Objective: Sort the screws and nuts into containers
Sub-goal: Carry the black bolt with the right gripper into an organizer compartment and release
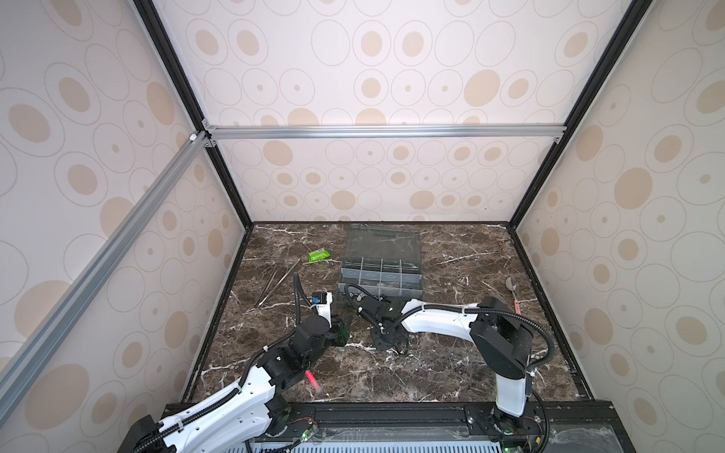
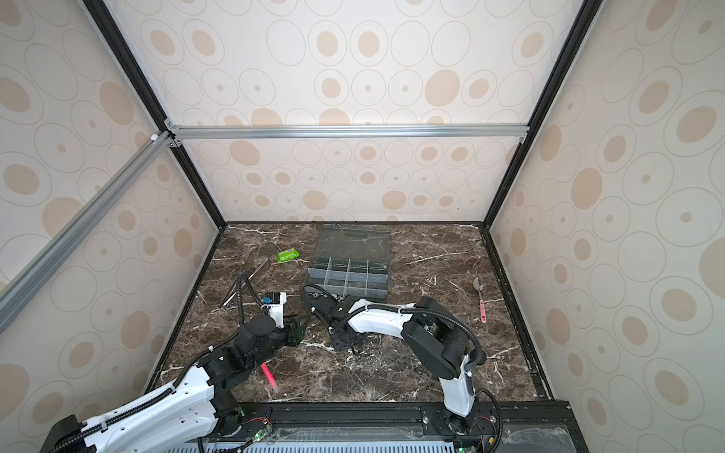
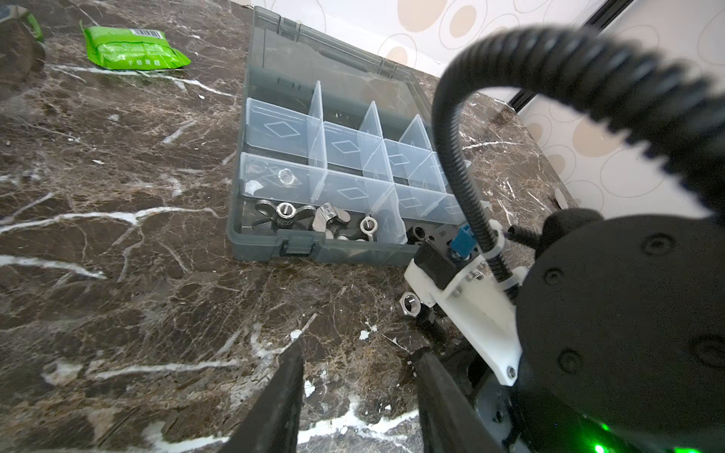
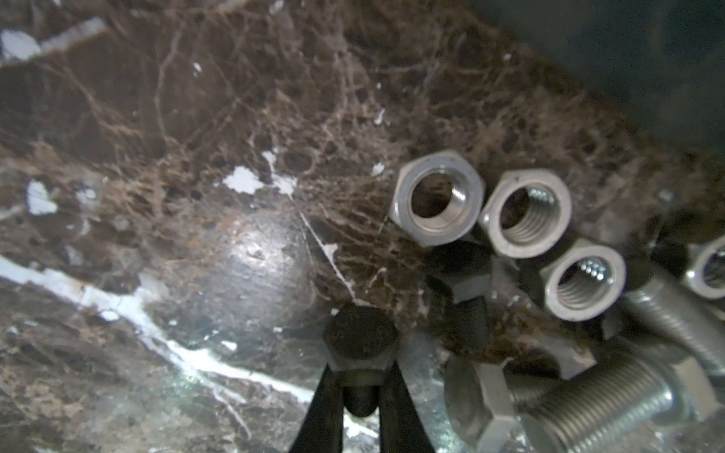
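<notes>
In the right wrist view my right gripper (image 4: 360,376) is shut on a black hex-head screw (image 4: 360,343), its fingers clamping the shaft just under the head, low over the marble. Close beside it lie three silver nuts (image 4: 437,198), another black screw (image 4: 463,290) and large silver screws (image 4: 588,396). The grey organiser box (image 3: 266,251) stands open with its containers; the near one holds silver wing nuts (image 3: 284,211). My left gripper (image 3: 359,353) is open and empty over bare marble. A loose nut (image 3: 410,304) lies beyond it. In a top view both grippers sit in front of the box (image 1: 382,270).
A green packet (image 1: 318,255) and long metal tweezers (image 1: 276,282) lie at the back left. A pink pen (image 1: 312,378) rests by the left arm. A spoon (image 1: 510,283) lies at the right side. The right arm's cable loops across the left wrist view.
</notes>
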Tool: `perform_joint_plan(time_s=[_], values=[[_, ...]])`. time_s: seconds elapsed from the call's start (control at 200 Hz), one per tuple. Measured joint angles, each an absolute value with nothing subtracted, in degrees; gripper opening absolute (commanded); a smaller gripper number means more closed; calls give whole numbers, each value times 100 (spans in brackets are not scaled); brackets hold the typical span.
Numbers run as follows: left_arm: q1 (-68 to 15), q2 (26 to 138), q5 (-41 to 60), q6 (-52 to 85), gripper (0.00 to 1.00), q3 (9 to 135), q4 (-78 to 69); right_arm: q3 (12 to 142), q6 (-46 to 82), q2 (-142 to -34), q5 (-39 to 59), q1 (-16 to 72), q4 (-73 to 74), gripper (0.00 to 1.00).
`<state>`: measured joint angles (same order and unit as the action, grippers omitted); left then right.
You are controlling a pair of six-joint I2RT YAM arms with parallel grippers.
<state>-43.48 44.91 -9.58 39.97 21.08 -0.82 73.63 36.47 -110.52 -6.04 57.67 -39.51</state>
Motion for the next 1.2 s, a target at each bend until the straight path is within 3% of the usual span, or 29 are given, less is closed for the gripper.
perform_joint_plan(time_s=[0.275,0.58,0.83,1.2], values=[[-4348,4372,-993,3999,48,2106,-75,7944,3142,-10916,-659,5627,-4206,15],[-4348,4143,-1107,3997,49,2082,-69,9008,2294,-10453,-1354,4622,-4464,15],[-4348,4049,-1107,3999,49,2082,43,9056,1933,-10551,-1529,3798,-4558,15],[-4348,3931,-1107,3997,49,2082,233,9056,1835,-11074,-1393,3398,-4462,15]])
